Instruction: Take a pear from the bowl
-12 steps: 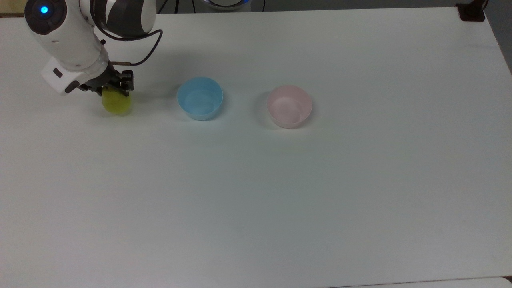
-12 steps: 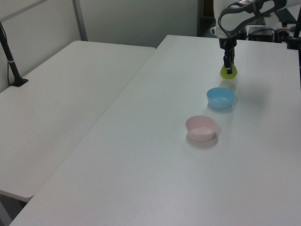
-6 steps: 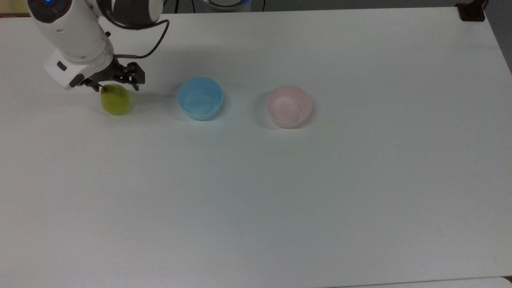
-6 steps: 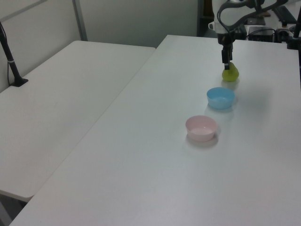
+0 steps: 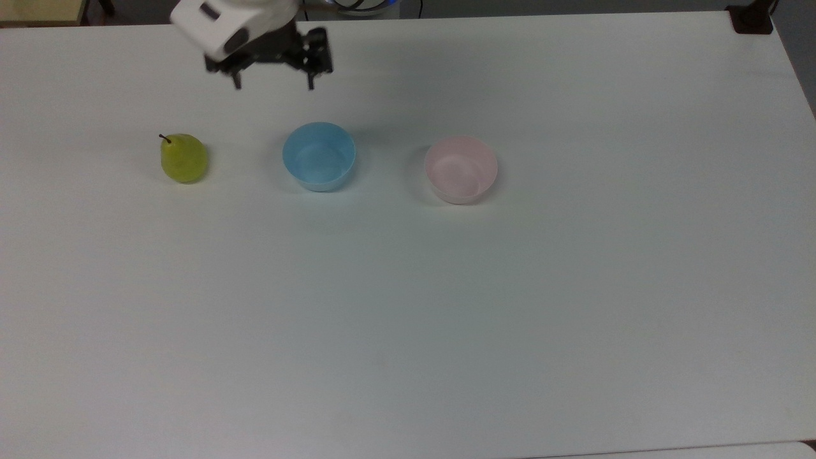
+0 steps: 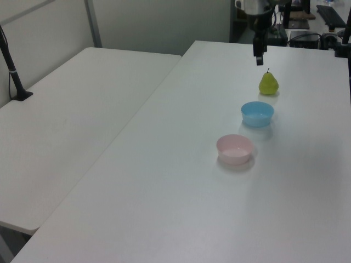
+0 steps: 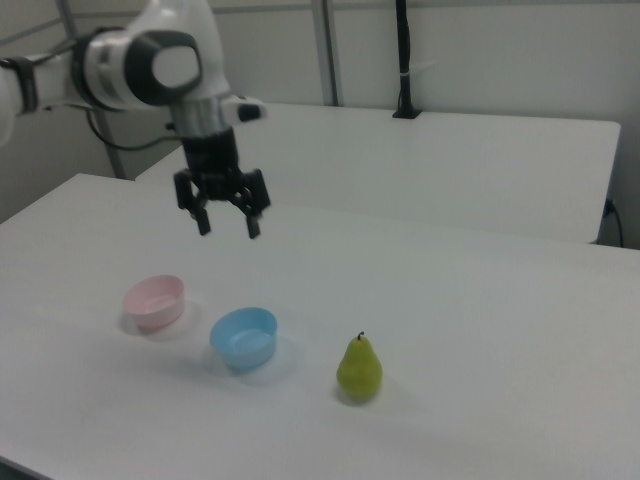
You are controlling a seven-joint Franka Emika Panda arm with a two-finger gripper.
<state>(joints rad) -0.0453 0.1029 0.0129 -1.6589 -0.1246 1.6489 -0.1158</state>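
Observation:
The yellow-green pear (image 5: 183,158) (image 6: 268,84) (image 7: 359,369) stands upright on the white table, stem up, at the top view's left. The pale pink bowl (image 5: 461,169) (image 6: 235,149) (image 7: 154,301) sits empty toward the top view's middle. My gripper (image 5: 274,81) (image 6: 258,59) (image 7: 228,226) hangs open in the air with nothing between its fingers, above the table behind the blue bowl, well apart from the pear.
A light blue bowl (image 5: 318,156) (image 6: 257,114) (image 7: 243,336) sits empty between the pear and the pink bowl. A second white table (image 6: 71,109) stands alongside. A black post (image 7: 403,60) rises at the far table's edge.
My gripper let go of the pear, opened, rose and moved toward the top view's right and upper edge. The pear now stands alone on the table.

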